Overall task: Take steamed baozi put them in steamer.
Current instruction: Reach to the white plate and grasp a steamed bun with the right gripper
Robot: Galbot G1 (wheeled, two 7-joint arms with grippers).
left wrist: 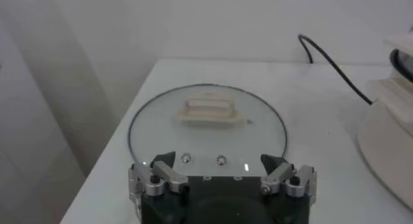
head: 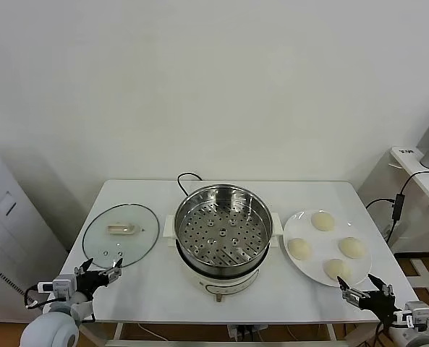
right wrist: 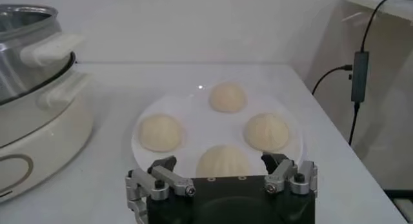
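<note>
Several cream-white baozi lie on a flat white plate at the table's right; in the right wrist view the nearest baozi sits just beyond the jaws. The shiny steamer with its perforated tray stands at the table's middle, empty, and shows in the right wrist view. My right gripper is open and empty at the front right edge, just short of the plate. My left gripper is open and empty at the front left edge.
A round glass lid lies flat left of the steamer, right before the left gripper. A black cord runs behind the steamer. A side desk with cables stands at the right.
</note>
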